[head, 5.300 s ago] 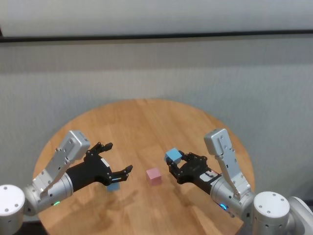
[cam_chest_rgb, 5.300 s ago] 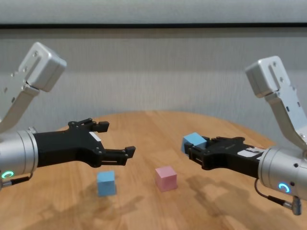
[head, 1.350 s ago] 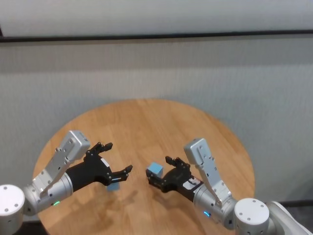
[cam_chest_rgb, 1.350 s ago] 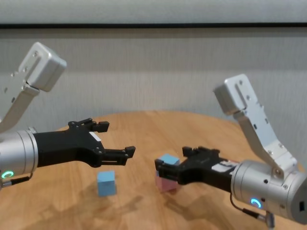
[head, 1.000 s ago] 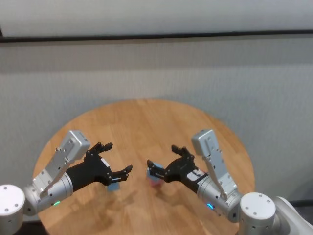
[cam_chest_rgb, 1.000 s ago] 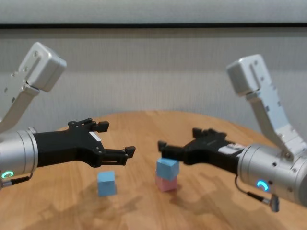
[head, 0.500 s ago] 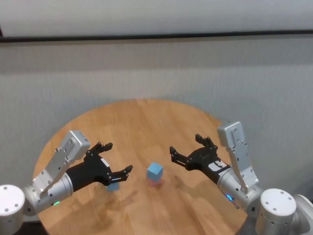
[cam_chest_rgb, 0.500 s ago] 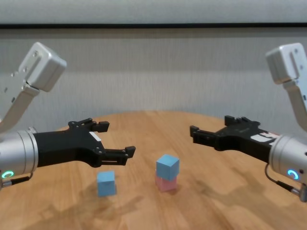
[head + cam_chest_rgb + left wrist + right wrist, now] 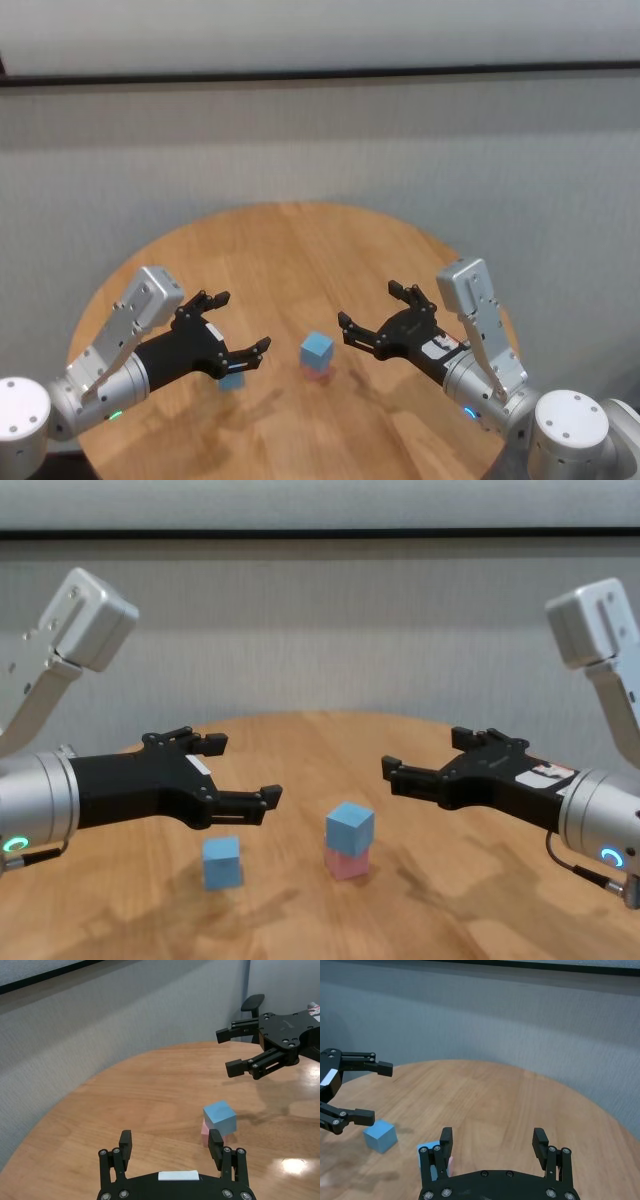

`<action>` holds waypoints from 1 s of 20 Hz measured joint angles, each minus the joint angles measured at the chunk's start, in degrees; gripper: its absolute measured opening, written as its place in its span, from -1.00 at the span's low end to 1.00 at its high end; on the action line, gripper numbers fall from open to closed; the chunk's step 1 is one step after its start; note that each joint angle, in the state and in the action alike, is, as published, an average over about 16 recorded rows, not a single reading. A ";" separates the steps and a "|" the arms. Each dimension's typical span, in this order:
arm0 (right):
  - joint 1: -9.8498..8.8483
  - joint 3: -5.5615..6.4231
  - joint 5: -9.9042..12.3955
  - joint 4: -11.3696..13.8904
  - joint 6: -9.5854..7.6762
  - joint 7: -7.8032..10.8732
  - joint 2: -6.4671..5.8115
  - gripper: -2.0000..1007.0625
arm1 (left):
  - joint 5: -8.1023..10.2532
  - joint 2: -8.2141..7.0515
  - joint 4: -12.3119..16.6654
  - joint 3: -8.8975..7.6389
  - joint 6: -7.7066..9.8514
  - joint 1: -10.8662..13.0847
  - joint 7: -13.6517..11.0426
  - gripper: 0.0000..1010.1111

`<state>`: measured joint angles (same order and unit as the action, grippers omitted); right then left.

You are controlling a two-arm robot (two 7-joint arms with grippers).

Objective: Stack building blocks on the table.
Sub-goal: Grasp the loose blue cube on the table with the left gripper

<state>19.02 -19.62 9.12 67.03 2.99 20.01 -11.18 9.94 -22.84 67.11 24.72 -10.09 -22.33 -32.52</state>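
Observation:
On the round wooden table (image 9: pixel 300 250) a light blue block (image 9: pixel 318 350) rests on a pale pink block (image 9: pixel 318 372), a two-high stack also in the chest view (image 9: pixel 349 827). The other light blue block (image 9: pixel 232 381) sits alone to the left, partly under my left gripper (image 9: pixel 243 320), which hovers open above it. To the right of the stack hangs my right gripper (image 9: pixel 370 304), open, empty and clear of the stack. The left wrist view shows the stacked blue block (image 9: pixel 220 1116) ahead. In the right wrist view the lone blue block (image 9: pixel 380 1135) lies off to one side.
A grey wall rises behind the table's far edge (image 9: pixel 300 205). Bare wood lies beyond the blocks toward the back of the table (image 9: pixel 300 740). Both forearms reach in from the near corners.
My right gripper let go of the blue block on top of the pink one, drew back to the right, then came slightly toward the stack. The left arm has not moved.

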 joint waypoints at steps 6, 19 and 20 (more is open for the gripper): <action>0.22 -0.70 -0.47 -0.13 0.52 0.75 -0.38 0.99 | 0.00 0.00 0.00 0.00 0.00 0.00 0.00 0.99; 0.28 -0.45 0.09 -0.15 0.39 0.58 -0.38 1.00 | 0.00 0.00 0.00 0.00 0.00 0.00 0.00 0.99; 0.31 -0.44 0.09 -0.17 0.30 0.53 -0.41 1.00 | 0.00 0.00 0.00 0.00 0.00 0.00 0.00 0.99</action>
<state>19.32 -20.06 9.22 66.86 3.29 20.54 -11.59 9.94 -22.84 67.12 24.72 -10.09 -22.33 -32.52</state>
